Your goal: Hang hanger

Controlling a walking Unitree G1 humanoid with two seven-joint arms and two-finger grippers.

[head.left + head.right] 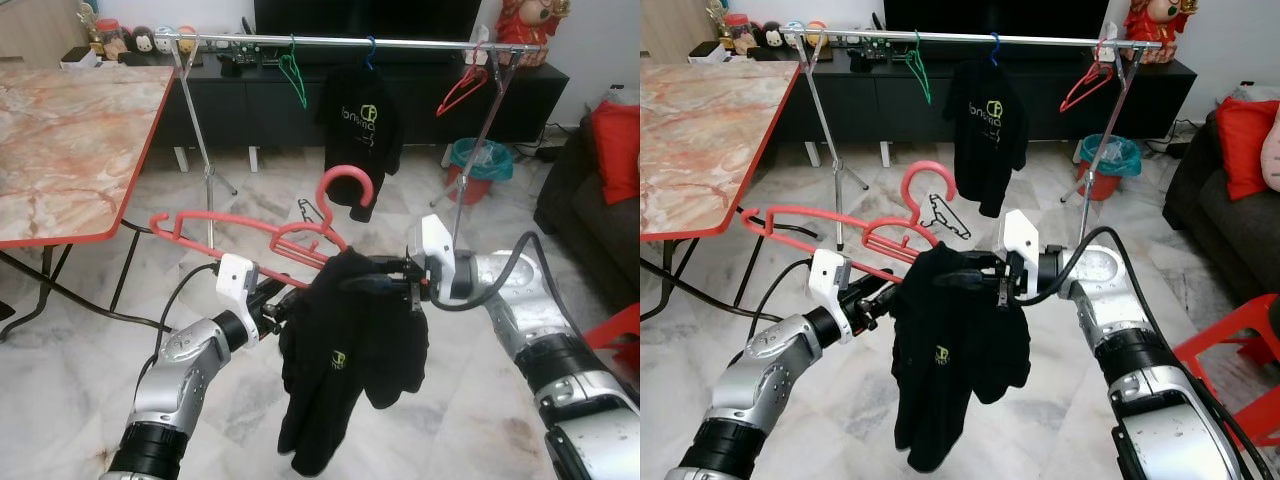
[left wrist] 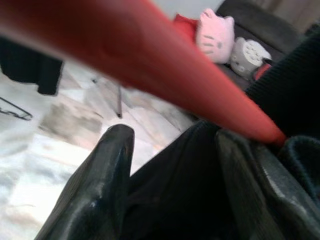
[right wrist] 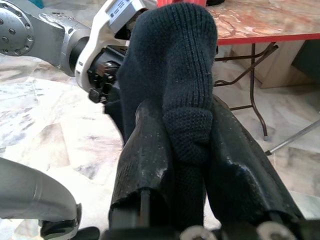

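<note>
1. Starting at the right gripper [image 3: 187, 150]: its two black fingers are clamped on a fold of the black shirt's [image 1: 345, 360] knitted collar, the cloth bunched between them. Keep that pinch firm, because the shirt hangs mostly from this side.

2. At the left gripper [image 2: 170, 165], the fingers stand a little apart with black cloth lying between them and the red hanger's [image 1: 250, 232] arm crossing just above. You cannot tell from these views whether they actually bear on the hanger or only on cloth, so check that before you lift.

3. The hanger lies tilted in front of you, its hook [image 1: 347, 185] pointing up, one arm sticking out bare toward your left and the other buried in the shirt. By my judgement the shirt is only half seated; level it, or it may slide off as you raise it.

4. The rail [image 1: 340, 42] stands well ahead and higher than both grippers. It already carries a green hanger [image 1: 293, 75], a black shirt on a blue hanger [image 1: 360, 130] and a red hanger [image 1: 462, 90] at the right end. Aim the hook for the open stretch between the green hanger and the hung shirt, or between that shirt and the right end.

5. Mind the marble table [image 1: 70, 140] close on your left as you step forward, and the small black hanger [image 1: 312, 212] lying on the floor under the rail.
</note>
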